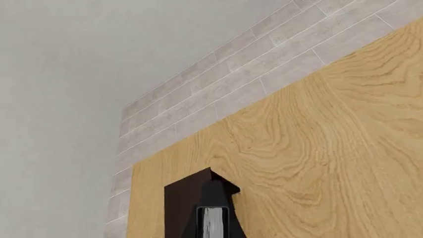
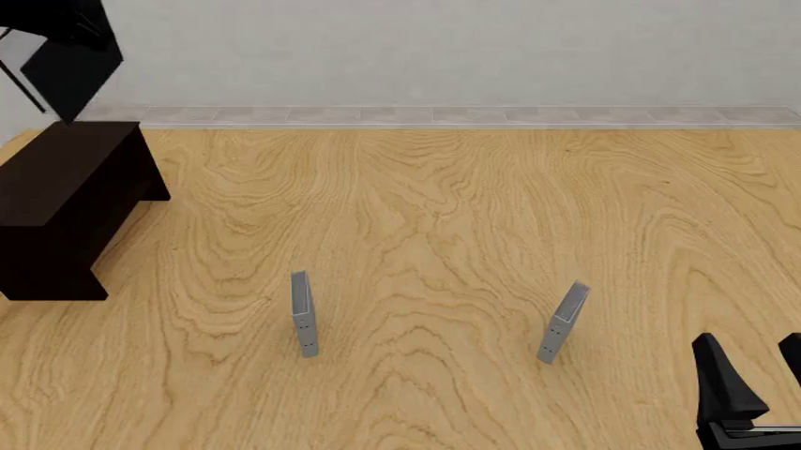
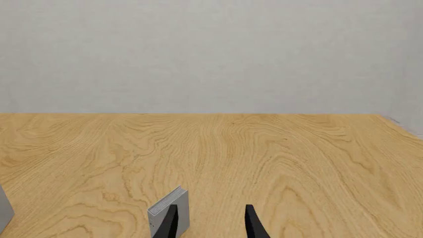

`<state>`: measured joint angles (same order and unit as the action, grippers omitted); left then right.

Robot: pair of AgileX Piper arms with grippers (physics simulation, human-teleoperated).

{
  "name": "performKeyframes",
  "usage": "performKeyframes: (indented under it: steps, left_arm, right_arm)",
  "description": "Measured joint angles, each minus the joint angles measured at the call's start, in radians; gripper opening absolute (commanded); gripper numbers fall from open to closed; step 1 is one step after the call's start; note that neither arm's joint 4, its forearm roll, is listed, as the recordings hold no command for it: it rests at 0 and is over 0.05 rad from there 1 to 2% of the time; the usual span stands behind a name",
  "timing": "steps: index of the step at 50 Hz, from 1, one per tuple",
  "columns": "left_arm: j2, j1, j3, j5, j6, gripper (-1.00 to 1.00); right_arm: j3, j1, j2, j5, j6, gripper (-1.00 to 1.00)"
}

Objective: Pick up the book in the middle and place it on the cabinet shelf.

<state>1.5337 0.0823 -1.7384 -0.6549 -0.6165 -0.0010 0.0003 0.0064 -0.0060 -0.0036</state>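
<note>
The book (image 2: 71,64), black-covered, hangs tilted in the air at the far left, above the back end of the cabinet shelf (image 2: 60,192). In the left wrist view my left gripper (image 1: 213,210) is shut on the book, whose white page edge (image 1: 213,224) shows between the fingers. The dark brown cabinet shelf (image 1: 180,203) lies just behind it. My right gripper (image 2: 755,372) stands open at the near right edge of the table, holding nothing. The right wrist view also shows the right gripper (image 3: 211,224) open.
Two thin grey books stand upright on the wooden table, one left of centre (image 2: 303,314) and one to the right (image 2: 564,323). The right one (image 3: 170,212) is just ahead of my right fingers. A tiled strip and a wall lie beyond the table's far edge.
</note>
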Motion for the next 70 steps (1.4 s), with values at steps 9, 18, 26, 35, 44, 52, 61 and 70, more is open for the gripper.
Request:
performKeyframes:
  steps: [9,18,26,35,44,52,61,70]
  left_arm:
    - [0.012,0.038,-0.013,0.019,-0.008,-1.0]
    - [0.021,0.078,-0.006,0.047,-0.022,-1.0]
    - [0.028,0.114,0.01,0.072,-0.043,-1.0]
    - [0.039,0.15,0.024,0.093,-0.073,-1.0]
    - [0.059,0.175,0.028,0.105,-0.112,-1.0]
    - [0.079,0.188,0.027,0.115,-0.147,-1.0]
    - [0.103,0.211,0.027,0.126,-0.186,-1.0]
    - [0.119,0.246,0.041,0.153,-0.209,-1.0]
  right_arm:
    - [0.0,0.0,0.0,0.0,0.0,1.0]
    - [0.0,0.0,0.0,0.0,0.0,1.0]
    - [0.0,0.0,0.0,0.0,0.0,1.0]
    - [0.0,0.0,0.0,0.0,0.0,1.0]
    - [0.0,0.0,0.0,0.0,0.0,1.0]
    - [0.0,0.0,0.0,0.0,0.0,1.0]
    - [0.0,0.0,0.0,0.0,0.0,1.0]
    - [0.0,0.0,0.0,0.0,0.0,1.0]
